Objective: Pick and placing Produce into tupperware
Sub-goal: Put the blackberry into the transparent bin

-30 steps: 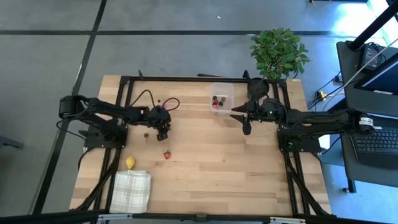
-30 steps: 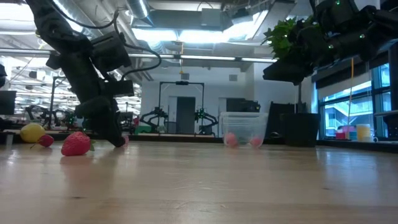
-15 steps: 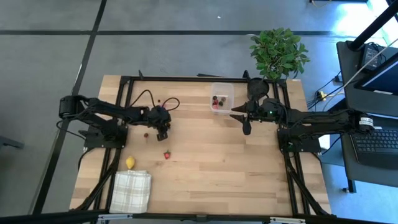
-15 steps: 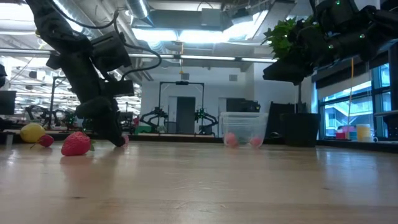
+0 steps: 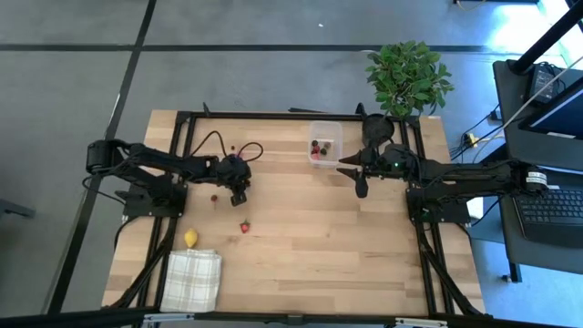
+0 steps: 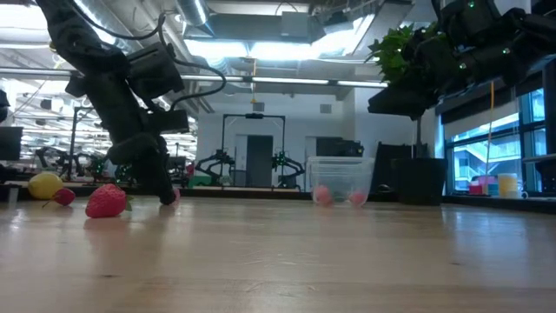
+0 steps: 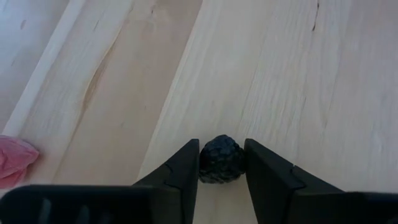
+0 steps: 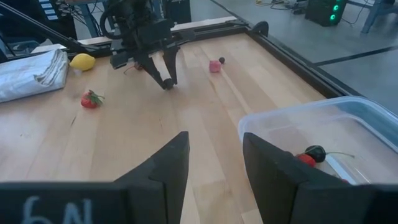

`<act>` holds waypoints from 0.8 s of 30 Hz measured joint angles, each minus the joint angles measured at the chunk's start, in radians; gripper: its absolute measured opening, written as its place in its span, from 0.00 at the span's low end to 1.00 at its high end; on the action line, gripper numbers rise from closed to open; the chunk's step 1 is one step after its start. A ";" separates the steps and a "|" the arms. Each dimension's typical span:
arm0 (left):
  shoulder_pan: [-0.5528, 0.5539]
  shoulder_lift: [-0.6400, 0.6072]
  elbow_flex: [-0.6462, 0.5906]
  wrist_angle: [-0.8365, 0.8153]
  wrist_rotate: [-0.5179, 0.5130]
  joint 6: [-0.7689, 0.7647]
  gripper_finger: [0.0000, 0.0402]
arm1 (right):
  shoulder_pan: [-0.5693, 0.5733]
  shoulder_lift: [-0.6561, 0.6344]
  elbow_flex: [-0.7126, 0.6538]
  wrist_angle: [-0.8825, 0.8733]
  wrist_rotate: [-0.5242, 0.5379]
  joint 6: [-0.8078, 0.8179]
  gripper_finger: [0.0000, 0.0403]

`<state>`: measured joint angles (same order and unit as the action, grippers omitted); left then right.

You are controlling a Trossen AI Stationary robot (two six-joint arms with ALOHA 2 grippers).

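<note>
Dark berry (image 7: 220,159) sits on the table (image 5: 301,246) well left of the tupperware (image 5: 324,142), pinched between left gripper (image 7: 221,163) fingers closed against it, ready to lift. Right gripper (image 8: 213,165) waits beside the tupperware, half open, empty.

I'm running this rig in a robotics lab. The wooden table (image 5: 301,246) sits in a black metal frame (image 5: 273,116) on grey floor. At three o'clock there's a desk with a laptop (image 5: 554,208). Looking level across the table, I see exposed ceiling ducts (image 6: 252,22), strip lights and more robot arm stations (image 6: 252,161) at twelve o'clock.
</note>
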<state>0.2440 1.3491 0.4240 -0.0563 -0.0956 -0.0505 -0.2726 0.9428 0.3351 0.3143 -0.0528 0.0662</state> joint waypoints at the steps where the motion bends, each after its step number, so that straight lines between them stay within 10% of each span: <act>1: 0.000 0.000 0.000 0.000 0.000 0.000 0.27 | 0.000 0.000 0.000 -0.002 0.000 0.000 0.38; 17: 0.000 -0.003 0.009 -0.001 0.007 -0.026 0.26 | 0.000 0.000 0.000 -0.006 0.000 0.015 0.38; 24: -0.021 -0.003 0.118 0.002 0.013 0.061 0.25 | 0.000 0.000 0.000 0.030 0.000 0.326 0.38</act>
<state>0.2228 1.3464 0.5420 -0.0547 -0.0830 0.0102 -0.2726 0.9428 0.3355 0.3440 -0.0526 0.3923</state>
